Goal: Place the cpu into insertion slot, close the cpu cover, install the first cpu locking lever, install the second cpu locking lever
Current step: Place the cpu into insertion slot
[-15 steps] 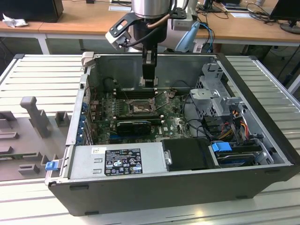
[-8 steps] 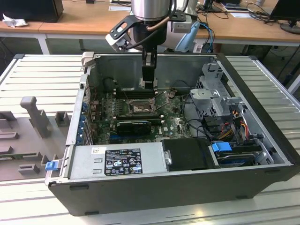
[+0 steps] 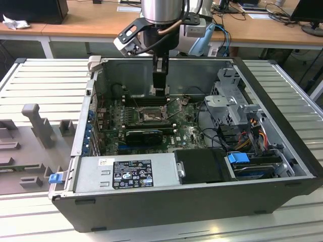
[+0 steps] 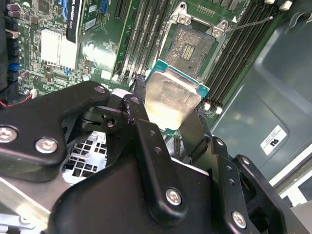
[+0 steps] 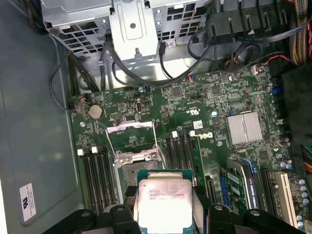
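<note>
In both wrist views my gripper [image 4: 168, 106] [image 5: 165, 217] is shut on the cpu [image 4: 171, 97] [image 5: 165, 201], a thin square chip with a silvery top, held by two opposite edges between the black fingers [image 4: 141, 97]. The chip hangs above the motherboard. The insertion slot [image 4: 192, 46] [image 5: 127, 171] lies open just beyond it, its tan contact field bare. The cpu cover [image 5: 130, 138] is swung back on the far side of the slot. A thin wire locking lever [image 4: 251, 22] sticks out beside the slot. In the exterior view the gripper [image 3: 160, 91] hovers just behind the slot [image 3: 150, 115].
Long black memory slots [image 4: 146, 34] flank the socket on both sides. A finned heatsink [image 5: 245, 128] and expansion slots sit farther along the board. The drive cage [image 3: 229, 101], cable bundles [image 5: 229, 34], power supply [image 3: 126, 171] and case walls [image 3: 272, 101] hem in the board.
</note>
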Tool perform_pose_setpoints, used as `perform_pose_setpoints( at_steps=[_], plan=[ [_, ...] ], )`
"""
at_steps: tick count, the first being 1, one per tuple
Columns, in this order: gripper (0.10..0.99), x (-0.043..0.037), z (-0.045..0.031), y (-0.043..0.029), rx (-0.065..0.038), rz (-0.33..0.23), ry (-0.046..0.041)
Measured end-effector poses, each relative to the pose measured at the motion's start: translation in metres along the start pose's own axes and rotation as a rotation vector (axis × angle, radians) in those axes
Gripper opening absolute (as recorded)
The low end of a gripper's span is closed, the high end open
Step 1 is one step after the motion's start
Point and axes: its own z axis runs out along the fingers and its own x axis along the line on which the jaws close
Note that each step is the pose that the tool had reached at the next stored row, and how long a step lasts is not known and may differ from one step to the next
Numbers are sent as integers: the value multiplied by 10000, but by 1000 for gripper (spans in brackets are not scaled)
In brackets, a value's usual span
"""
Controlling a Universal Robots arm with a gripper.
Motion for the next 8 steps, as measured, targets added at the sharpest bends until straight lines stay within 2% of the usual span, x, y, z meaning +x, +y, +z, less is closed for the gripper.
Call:
perform_pose_setpoints(
  at_steps=[3, 8],
  plan=[
    [529, -1, 76, -5, 32, -100, -6],
    [529, -3, 150, -10, 54, -1168, 61]
  ],
)
